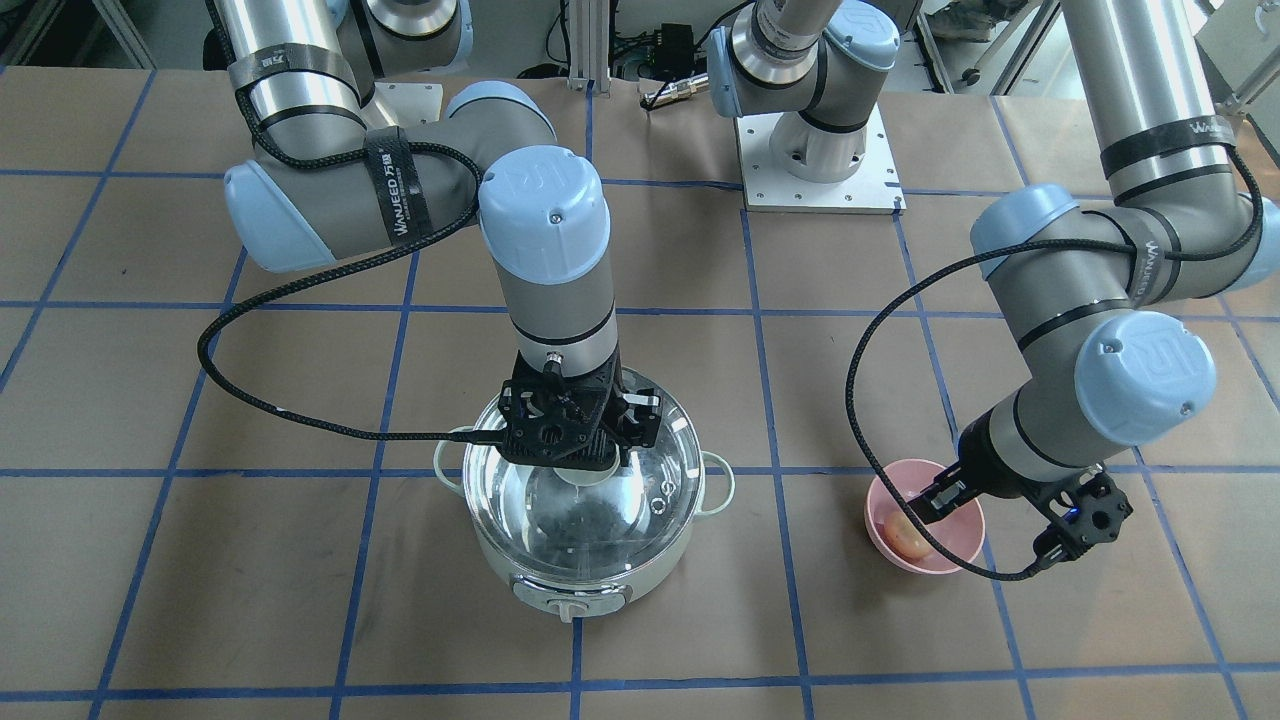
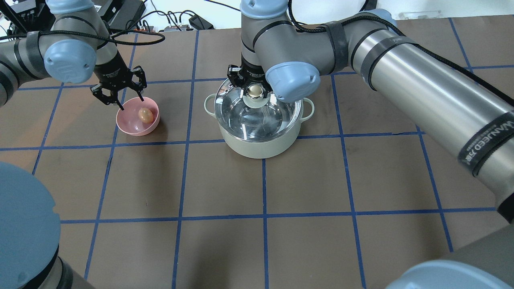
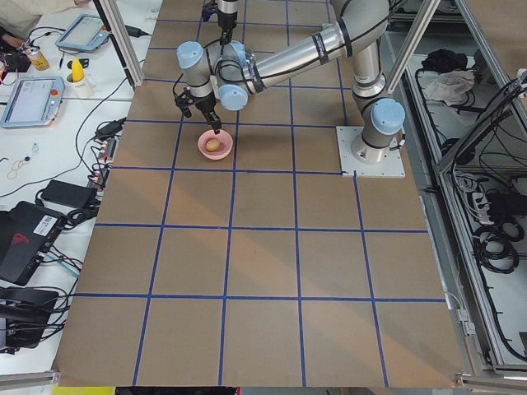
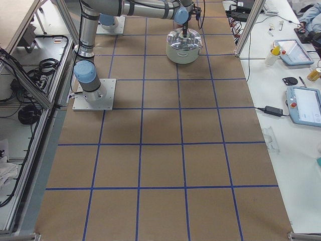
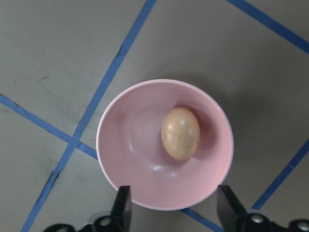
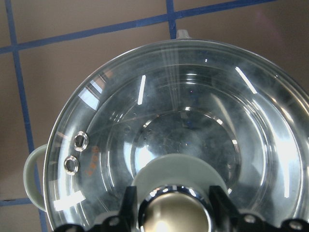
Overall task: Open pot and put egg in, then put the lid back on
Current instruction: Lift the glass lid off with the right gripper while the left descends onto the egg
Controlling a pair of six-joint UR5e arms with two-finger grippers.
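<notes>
Pot (image 2: pixel 261 142): is sitting on the surface (image 2: pixel 305 180) toward the far middle, with its dial (image 1: pixel 570 606) facing away from the robot.
Lid (image 2: pixel 257 118): is resting level on the pot, covering it, with its round knob (image 2: pixel 254 90) pointing up.
Right gripper (image 6: pixel 174 208): is reaching straight down over the pot, its fingers (image 6: pixel 129 205) open on either side of the knob and closing to grip the lid by it.
Egg (image 5: pixel 180 133): is lying on its side inside the bowl (image 5: pixel 120 145).
Bowl: is standing on the surface well to the left of the pot.
Left gripper (image 5: pixel 175 205): is hovering just above the bowl's rim, its fingers spread open, holding nothing and staying clear of the egg.
</notes>
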